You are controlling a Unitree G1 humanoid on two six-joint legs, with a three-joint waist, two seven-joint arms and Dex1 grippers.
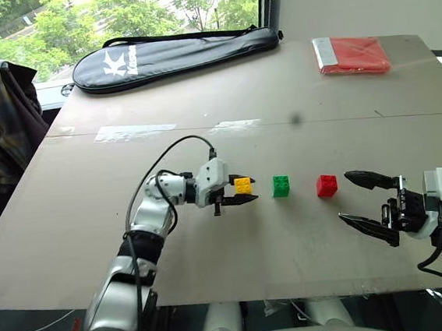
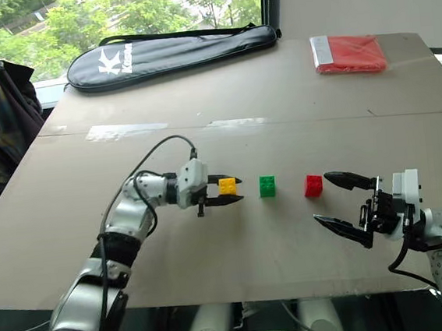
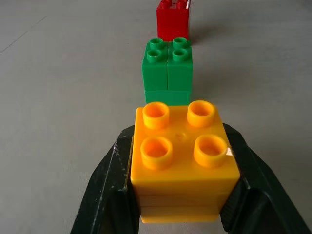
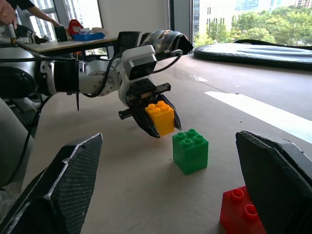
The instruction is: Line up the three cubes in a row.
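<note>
Well back from the front edge of the tabletop (image 1: 96,248), left of its middle: yellow cube (image 1: 242,185) clamped between the fingers of the left pincer (image 1: 237,190), lifted clear of the surface in the right wrist view, studs up and tilted a little. Beside it toward the right edge: green cube (image 1: 281,185), then red cube (image 1: 326,185), both resting on the tabletop, spaced apart, roughly on one line with the yellow. Right pincer (image 1: 361,196) spread wide, holding nothing, just beyond the red cube on the right-edge side. Likely risks: yellow released from a height and tilted, so bouncing or rolling out of line; lowered too close, nudging the green; set askew, breaking the row; right pincer's fingers brushing the red if moved carelessly. Containers: none on the tabletop proper; black zipped racket case (image 1: 171,57) along the far edge, contents hidden; flat red packet (image 1: 354,54) near the far right corner, contents not discernible.
</note>
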